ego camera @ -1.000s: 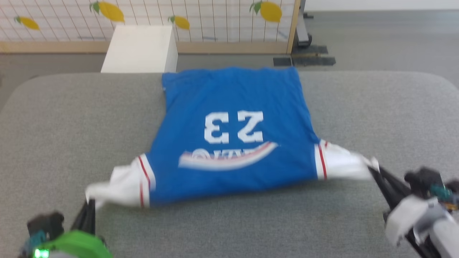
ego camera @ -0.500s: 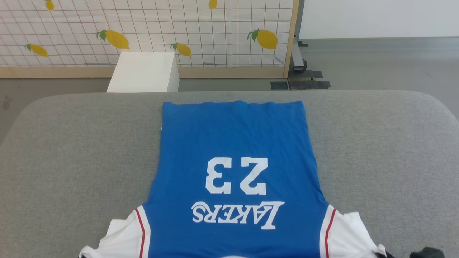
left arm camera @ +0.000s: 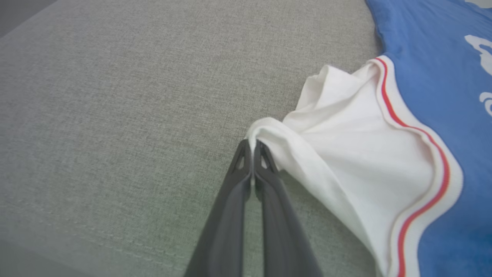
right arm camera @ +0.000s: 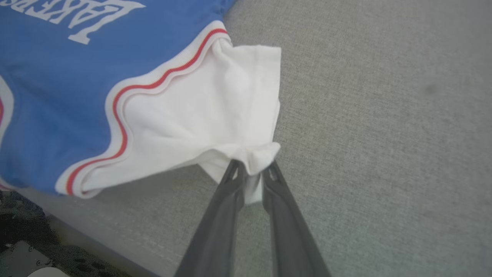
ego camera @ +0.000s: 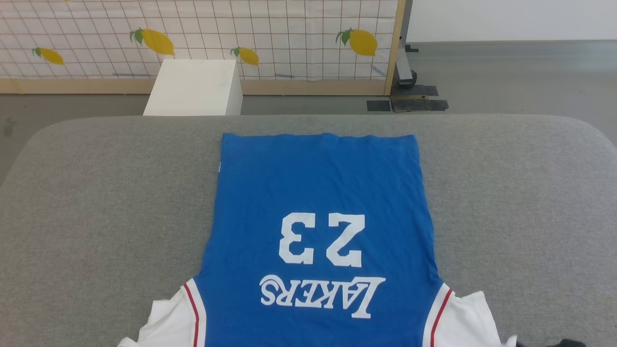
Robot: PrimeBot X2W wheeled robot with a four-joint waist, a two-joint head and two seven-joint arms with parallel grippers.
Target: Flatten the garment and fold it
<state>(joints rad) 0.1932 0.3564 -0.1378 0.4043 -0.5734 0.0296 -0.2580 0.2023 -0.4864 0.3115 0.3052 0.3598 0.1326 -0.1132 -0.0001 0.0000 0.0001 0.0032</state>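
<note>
Spreading looks like the step in hand. The grey padded table (ego camera: 96,202) carries the blue number-23 jersey (ego camera: 318,193) at centre frame, hem toward the top, body flat, white sleeves crumpled at the bottom edge. The lemon-print screen (ego camera: 193,29) and white box (ego camera: 195,86) sit upper left, well clear of the cloth. The left gripper (left arm camera: 251,150) is clamped tight on one sleeve tip. The right gripper (right arm camera: 251,171) has jaws slightly parted around the other sleeve corner; gripping or not, I can't tell. Next: smooth both sleeves, then fold.
</note>
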